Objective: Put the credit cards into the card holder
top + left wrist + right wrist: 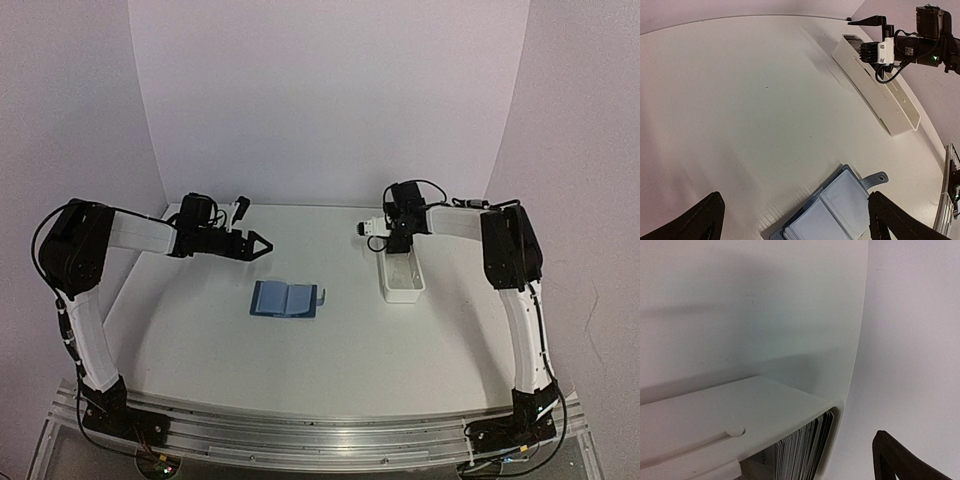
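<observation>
The dark-blue card holder (285,299) lies open and flat on the table, clear sleeves up, snap tab (323,296) to the right. In the left wrist view the card holder (840,212) lies between and below my fingers. My left gripper (262,245) is open and empty, hovering behind and left of the holder. Several credit cards (805,447) stand on edge in the far end of the white tray (404,282). My right gripper (398,250) hangs over that end, jaws apart and empty; only one finger (902,462) shows in its wrist view.
The white tray (890,102) runs lengthwise at the right of the table, close to the back wall. White backdrop walls enclose the table at the back and sides. The table edge (860,340) curves past the tray's end.
</observation>
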